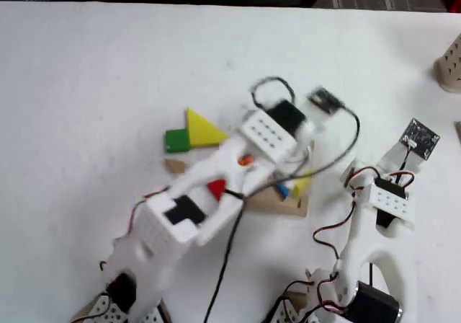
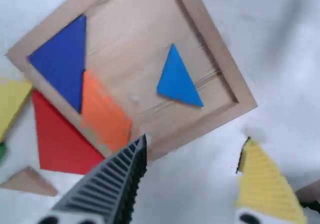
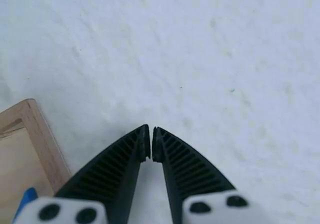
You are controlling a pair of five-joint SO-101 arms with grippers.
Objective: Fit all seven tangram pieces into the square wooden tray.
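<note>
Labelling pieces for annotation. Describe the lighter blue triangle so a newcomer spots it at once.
Find the square wooden tray on the white table. A dark blue triangle and an orange piece sit touching toward one corner; the light blue triangle lies alone on the bare wood. It is smaller and paler than the dark blue one and touches nothing else.

The left arm (image 1: 216,166) sprawls over the wooden tray (image 2: 225,71), blocking it from above. Inside, bare wood lies open around the light blue triangle (image 2: 177,79).
</note>
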